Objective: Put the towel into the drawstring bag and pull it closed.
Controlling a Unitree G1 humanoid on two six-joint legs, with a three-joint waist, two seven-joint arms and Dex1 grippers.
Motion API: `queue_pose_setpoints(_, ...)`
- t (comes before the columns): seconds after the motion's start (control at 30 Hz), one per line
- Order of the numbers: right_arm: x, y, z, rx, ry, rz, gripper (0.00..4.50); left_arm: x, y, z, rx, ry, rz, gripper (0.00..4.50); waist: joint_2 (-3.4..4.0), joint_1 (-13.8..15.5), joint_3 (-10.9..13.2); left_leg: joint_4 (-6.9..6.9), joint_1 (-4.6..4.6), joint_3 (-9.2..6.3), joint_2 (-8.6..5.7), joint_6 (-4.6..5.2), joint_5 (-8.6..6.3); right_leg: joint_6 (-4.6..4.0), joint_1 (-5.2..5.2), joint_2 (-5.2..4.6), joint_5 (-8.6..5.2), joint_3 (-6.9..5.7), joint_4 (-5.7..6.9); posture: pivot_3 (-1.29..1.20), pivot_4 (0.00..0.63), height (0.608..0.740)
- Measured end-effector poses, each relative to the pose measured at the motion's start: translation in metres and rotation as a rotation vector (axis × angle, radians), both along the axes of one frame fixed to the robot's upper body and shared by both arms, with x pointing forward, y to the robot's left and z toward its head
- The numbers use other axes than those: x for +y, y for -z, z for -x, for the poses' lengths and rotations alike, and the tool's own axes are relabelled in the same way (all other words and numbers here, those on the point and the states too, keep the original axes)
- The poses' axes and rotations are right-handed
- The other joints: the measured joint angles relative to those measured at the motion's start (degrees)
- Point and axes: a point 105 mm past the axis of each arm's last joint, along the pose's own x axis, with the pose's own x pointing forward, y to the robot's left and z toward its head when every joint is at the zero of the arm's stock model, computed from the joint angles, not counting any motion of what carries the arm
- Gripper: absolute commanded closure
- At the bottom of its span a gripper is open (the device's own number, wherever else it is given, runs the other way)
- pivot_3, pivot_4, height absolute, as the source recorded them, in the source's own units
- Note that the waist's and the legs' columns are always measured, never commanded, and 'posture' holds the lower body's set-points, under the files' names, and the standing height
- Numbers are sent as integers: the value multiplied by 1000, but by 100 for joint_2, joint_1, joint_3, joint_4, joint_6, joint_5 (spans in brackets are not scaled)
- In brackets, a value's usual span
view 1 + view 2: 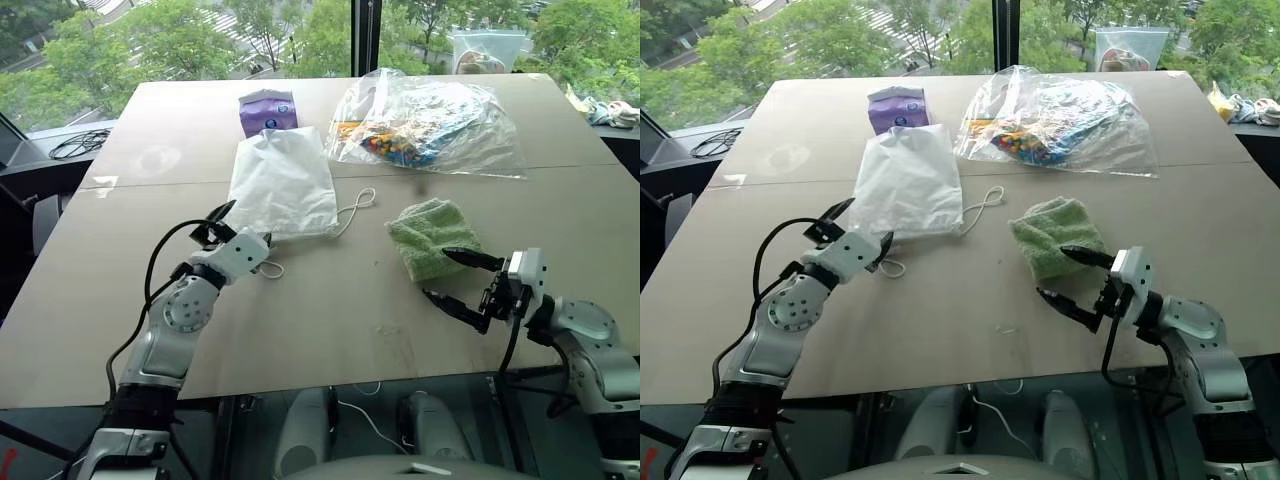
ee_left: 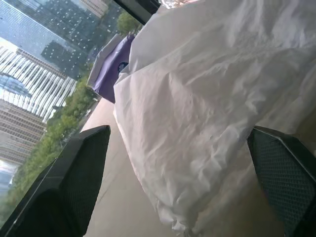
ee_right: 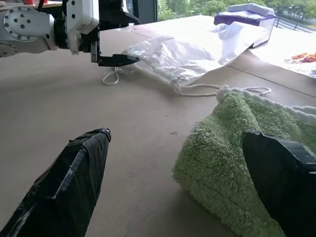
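Head views, left tool (image 1: 228, 222): fingers apart, empty, at the near corner of the drawstring bag (image 1: 283, 183). The bag lies flat on the bench (image 1: 330, 320), just ahead of the tool, its long axis running away from the robot; the cord (image 1: 352, 212) loops out at the near edge toward the right arm's side.

Head views, right tool (image 1: 1072, 277): fingers apart, empty, pointing across toward the left arm. The towel (image 1: 1051, 236) lies on the bench just beyond it, one finger over its near edge, the other over bare bench.

Head views, rest: purple packet (image 1: 266, 110) beyond the bag; clear plastic bag (image 1: 430, 125) of coloured items beyond the towel.

Left wrist view: two fingers (image 2: 79, 173) stand wide on either side of the crumpled white bag, which sits between and ahead of them. Contact: cannot tell.

Right wrist view: towel sits ahead, toward one finger (image 3: 281, 173); the other finger has bare bench in front.

Key relation (judgement): the right tool is nearer the towel, the left nearer the bag. The towel lies slightly off the right tool's centre line, so it likely needs a small shift toward the towel before clamping.
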Motion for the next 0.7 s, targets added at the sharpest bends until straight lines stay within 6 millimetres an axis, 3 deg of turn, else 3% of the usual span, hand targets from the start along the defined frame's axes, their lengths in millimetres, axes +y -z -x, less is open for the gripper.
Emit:
queue_pose_setpoints(0.23,-1,1,-15,-72,132,32,0,-1,-1,-16,67,-51,-36,30,0,-12,0,4,0,33,0,21,13,3,2,5,0,1,5,0,150,740)
queue_pose_setpoints(0.4,-4,5,-17,-73,174,54,0,-6,3,-22,103,-45,-53,1513,-1,-12,0,4,0,33,0,24,15,2,3,6,0,2,6,0,150,740)
queue_pose_setpoints(0.57,-5,5,-18,-74,185,57,0,-11,-3,-27,101,-34,-48,4178,-1,-12,0,5,0,33,0,24,15,1,3,5,1,4,6,0,150,740)
queue_pose_setpoints(0.6,-5,5,-18,-75,191,60,0,-12,-4,-27,102,-32,-43,4429,-1,-13,0,5,0,34,0,24,15,1,3,5,1,4,6,0,150,740)
queue_pose_setpoints(0.7,-8,6,-22,-76,230,76,0,-13,-2,-28,121,-38,-27,4429,-1,-14,0,5,0,35,0,24,15,1,3,6,1,5,7,0,150,740)
